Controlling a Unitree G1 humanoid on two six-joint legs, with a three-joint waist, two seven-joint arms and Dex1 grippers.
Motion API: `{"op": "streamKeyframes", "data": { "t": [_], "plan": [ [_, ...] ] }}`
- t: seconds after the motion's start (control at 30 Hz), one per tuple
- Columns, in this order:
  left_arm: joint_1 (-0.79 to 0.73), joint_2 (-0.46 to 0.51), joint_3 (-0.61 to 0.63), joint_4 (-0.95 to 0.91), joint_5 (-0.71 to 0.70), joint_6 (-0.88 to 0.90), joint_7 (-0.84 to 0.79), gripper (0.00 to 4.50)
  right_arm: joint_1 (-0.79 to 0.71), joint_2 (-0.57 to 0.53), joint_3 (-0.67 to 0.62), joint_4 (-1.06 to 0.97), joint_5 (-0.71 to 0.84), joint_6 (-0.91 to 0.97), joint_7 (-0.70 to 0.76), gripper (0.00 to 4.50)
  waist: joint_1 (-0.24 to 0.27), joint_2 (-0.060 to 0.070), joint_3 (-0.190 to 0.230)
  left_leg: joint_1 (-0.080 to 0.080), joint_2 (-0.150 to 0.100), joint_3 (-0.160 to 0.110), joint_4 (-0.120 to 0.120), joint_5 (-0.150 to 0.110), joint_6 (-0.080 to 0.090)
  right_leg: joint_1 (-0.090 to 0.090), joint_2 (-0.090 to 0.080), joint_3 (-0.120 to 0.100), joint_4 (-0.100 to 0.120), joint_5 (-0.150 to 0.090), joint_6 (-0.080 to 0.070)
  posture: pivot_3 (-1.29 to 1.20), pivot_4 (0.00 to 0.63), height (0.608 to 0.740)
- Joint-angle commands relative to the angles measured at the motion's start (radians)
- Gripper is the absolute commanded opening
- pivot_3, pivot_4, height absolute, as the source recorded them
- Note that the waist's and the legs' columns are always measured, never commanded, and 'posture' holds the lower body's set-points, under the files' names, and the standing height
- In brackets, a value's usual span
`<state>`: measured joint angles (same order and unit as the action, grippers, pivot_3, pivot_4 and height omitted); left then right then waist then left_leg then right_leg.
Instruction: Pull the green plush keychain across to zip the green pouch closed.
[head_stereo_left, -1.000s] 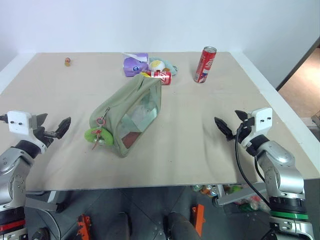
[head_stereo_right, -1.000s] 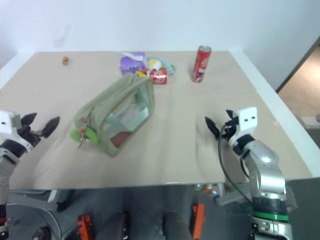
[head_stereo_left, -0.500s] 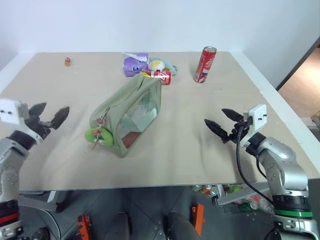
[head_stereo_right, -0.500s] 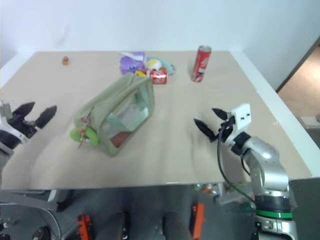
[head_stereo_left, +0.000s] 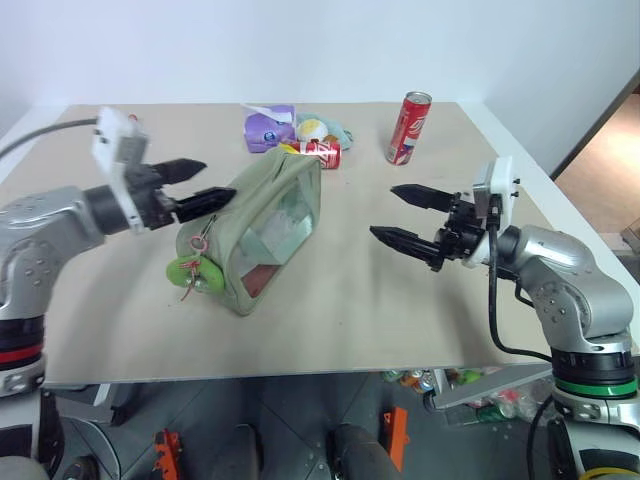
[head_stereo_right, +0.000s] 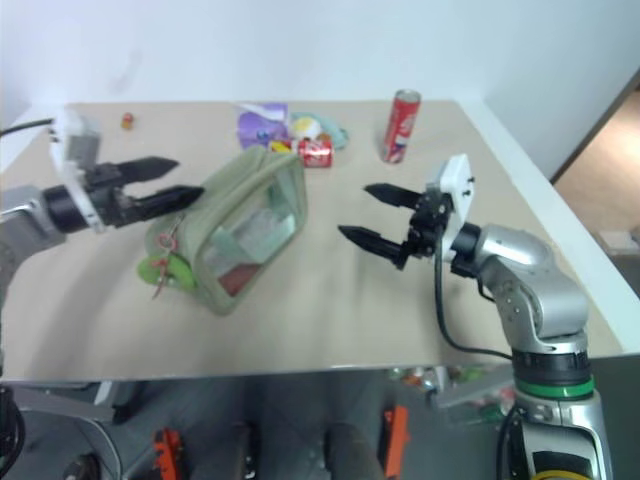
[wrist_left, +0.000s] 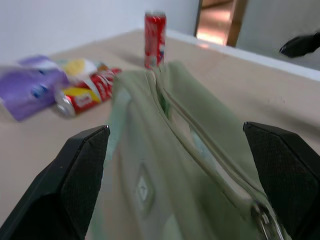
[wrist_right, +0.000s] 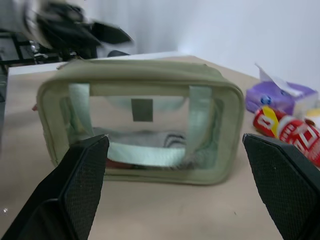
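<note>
The green pouch (head_stereo_left: 258, 232) lay on the tan tabletop (head_stereo_left: 400, 290) a little toward nine o'clock from the middle, its long axis running from seven o'clock to one o'clock. One clear window side faced three o'clock, crossed by green webbing straps, and dim contents showed through it. The green plush keychain (head_stereo_left: 187, 270) hung at the pouch's seven o'clock end, touching the fabric, with a reddish charm and metal ring just above the fuzzy ball.

The left pincer (head_stereo_left: 200, 186) hovered at about ten o'clock of the pouch, released, its two black fingers spread wide and pointing toward three o'clock. The lower fingertip (head_stereo_left: 232, 194) stood just beside the top edge of the pouch; whether it touched the fabric could not be told. The right pincer (head_stereo_left: 396, 212) hung well apart from the pouch on its three o'clock side, also released, fingers splayed and pointing toward nine o'clock, holding nothing.

At twelve o'clock of the pouch sat a purple packet (head_stereo_left: 270, 129), pastel plush toys (head_stereo_left: 322, 129) and a red can lying on its side (head_stereo_left: 318, 152). An upright red can (head_stereo_left: 409, 128) stood toward one o'clock. A small object (head_stereo_right: 129, 121) rested far off at eleven o'clock.
</note>
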<state>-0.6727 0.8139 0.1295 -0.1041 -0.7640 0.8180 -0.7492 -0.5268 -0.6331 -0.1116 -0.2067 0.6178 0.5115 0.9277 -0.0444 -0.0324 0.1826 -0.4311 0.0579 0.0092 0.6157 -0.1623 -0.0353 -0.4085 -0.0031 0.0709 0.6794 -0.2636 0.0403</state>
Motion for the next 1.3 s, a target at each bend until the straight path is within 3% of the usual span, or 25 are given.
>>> {"op": "streamKeyframes", "data": {
  "t": [0.03, 0.83, 0.97, 1.13, 1.17, 1.3],
  "plan": [
    [-0.050, -0.022, -0.013, -0.033, -0.006, 0.099, 0.059, 4.43, -0.001, 0.001, -0.011, -0.049, -0.006, -0.024, -0.019, 4.43, -0.001, 0.000, 0.000, 0.000, 0.000, 0.000, 0.000, 0.000, 0.001, 0.000, 0.000, 0.000, 0.000, 0.000, 0.000, 0.00, 0.150, 0.740],
    [-0.077, -0.074, 0.103, -0.019, -0.012, 0.292, 0.219, 4.43, 0.042, -0.010, -0.025, -0.062, -0.008, -0.034, -0.047, 4.43, -0.001, 0.000, 0.000, 0.000, 0.000, 0.000, 0.001, -0.001, 0.001, 0.001, 0.000, 0.000, 0.000, 0.000, 0.000, 0.00, 0.150, 0.740],
    [-0.103, -0.089, 0.103, 0.003, -0.003, 0.327, 0.245, 3.38, 0.035, -0.013, -0.015, -0.062, -0.004, -0.037, -0.023, 4.50, -0.001, 0.000, 0.000, 0.000, -0.001, -0.001, 0.001, -0.001, 0.001, 0.001, 0.000, 0.000, 0.000, 0.000, 0.000, 0.00, 0.150, 0.740],
    [-0.141, -0.095, 0.094, 0.038, 0.007, 0.353, 0.252, 1.67, 0.030, -0.010, -0.012, -0.061, -0.015, -0.041, -0.020, 4.50, -0.001, 0.000, 0.000, 0.000, -0.001, -0.001, 0.001, -0.001, 0.001, 0.001, 0.000, 0.000, 0.000, 0.000, 0.001, 0.00, 0.150, 0.740],
    [-0.143, -0.093, 0.089, 0.039, 0.009, 0.355, 0.246, 1.13, 0.030, -0.009, -0.012, -0.061, -0.016, -0.041, -0.021, 4.50, -0.001, 0.000, 0.000, 0.000, -0.001, -0.001, 0.001, -0.001, 0.001, 0.001, 0.000, 0.000, 0.000, 0.000, 0.001, 0.00, 0.150, 0.740],
    [-0.148, -0.092, 0.066, 0.036, 0.012, 0.369, 0.229, 0.06, 0.035, -0.008, -0.010, -0.061, -0.024, -0.047, -0.024, 4.50, -0.001, 0.000, 0.000, 0.000, -0.001, -0.001, 0.001, -0.001, 0.001, 0.001, 0.000, 0.000, 0.000, 0.000, 0.001, 0.00, 0.150, 0.740]
  ]
}}
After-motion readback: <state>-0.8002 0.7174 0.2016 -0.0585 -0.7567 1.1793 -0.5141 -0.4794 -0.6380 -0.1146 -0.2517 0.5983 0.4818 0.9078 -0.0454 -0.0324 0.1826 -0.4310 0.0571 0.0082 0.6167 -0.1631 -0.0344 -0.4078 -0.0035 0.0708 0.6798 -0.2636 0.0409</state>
